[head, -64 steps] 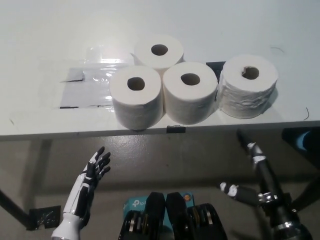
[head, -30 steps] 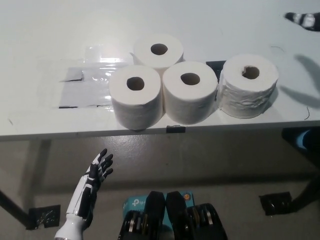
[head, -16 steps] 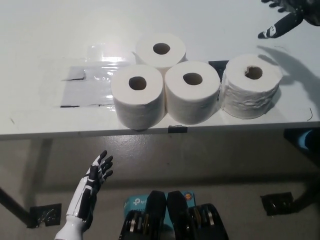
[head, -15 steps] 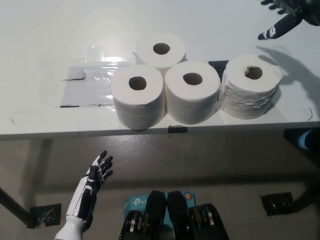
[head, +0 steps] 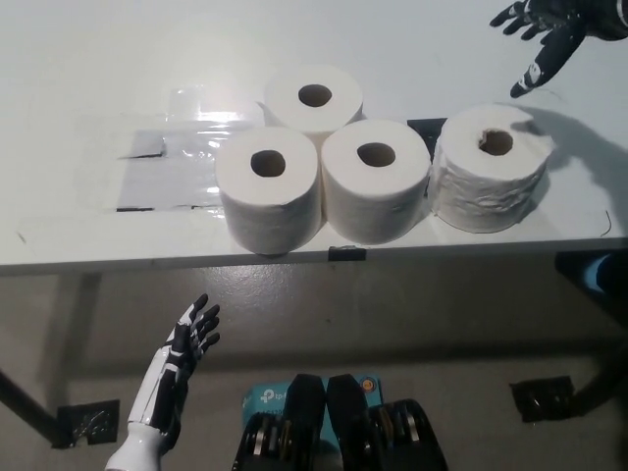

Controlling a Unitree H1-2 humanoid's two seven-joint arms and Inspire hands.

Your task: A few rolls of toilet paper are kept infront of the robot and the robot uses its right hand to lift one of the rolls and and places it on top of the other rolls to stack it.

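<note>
Four toilet paper rolls stand on the white desk (head: 78, 59). The rightmost roll (head: 489, 169), light, soft and crushable, wants a gentle side grip. The black right robot hand (head: 546, 22) hovers beyond it, fingers spread; the white left robot hand (head: 188, 339) rests low, open.

left hand (head: 188, 339): white, black-jointed fingers | right hand (head: 546, 27): black, white fingertip marks

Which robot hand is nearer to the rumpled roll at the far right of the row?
The right robot hand, open above the table just behind the rumpled roll. The left robot hand rests open below the table edge, far off.
</note>
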